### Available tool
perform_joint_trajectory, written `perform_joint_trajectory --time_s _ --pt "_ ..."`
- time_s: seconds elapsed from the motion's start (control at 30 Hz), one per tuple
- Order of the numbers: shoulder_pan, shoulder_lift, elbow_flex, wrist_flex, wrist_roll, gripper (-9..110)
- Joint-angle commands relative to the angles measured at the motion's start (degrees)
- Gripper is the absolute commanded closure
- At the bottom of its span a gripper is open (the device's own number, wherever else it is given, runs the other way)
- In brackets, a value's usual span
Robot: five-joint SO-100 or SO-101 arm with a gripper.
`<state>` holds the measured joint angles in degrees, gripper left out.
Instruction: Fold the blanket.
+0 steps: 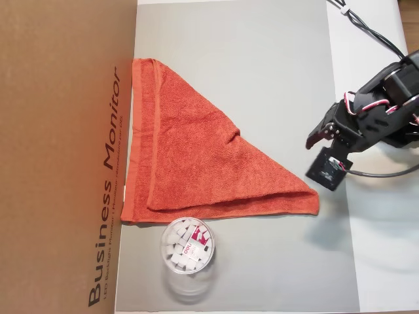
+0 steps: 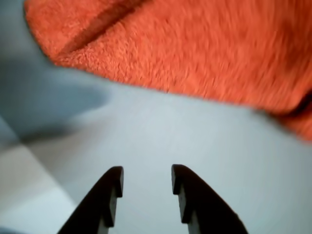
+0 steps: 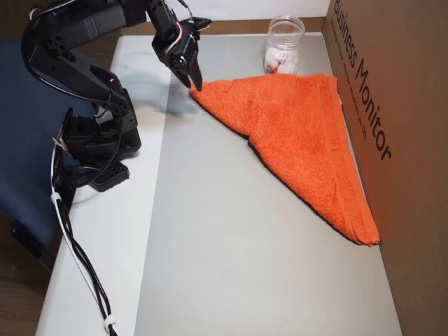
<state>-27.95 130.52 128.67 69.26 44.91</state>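
One orange blanket (image 1: pixel 196 150) lies folded into a triangle on the grey mat (image 1: pixel 262 65), its long hem along the cardboard box (image 1: pixel 59 131). The gripper (image 2: pixel 146 183) hangs just off the blanket's pointed corner, jaws parted and empty. A clear cup (image 1: pixel 187 248) stands beside the blanket's edge.
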Motion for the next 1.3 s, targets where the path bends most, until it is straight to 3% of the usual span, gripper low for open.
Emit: perform_joint_trajectory --time_s 0.0,0.17,0.57,1.27 --pt "0.09 0.97 1.67 -6.15 -15.64 92" --pt "-0.79 0.70 2.72 -6.59 -22.50 92" --pt "-6.94 1.58 6.50 -1.85 -22.15 92" --pt "-11.69 -4.04 12.92 -22.06 -22.85 92"
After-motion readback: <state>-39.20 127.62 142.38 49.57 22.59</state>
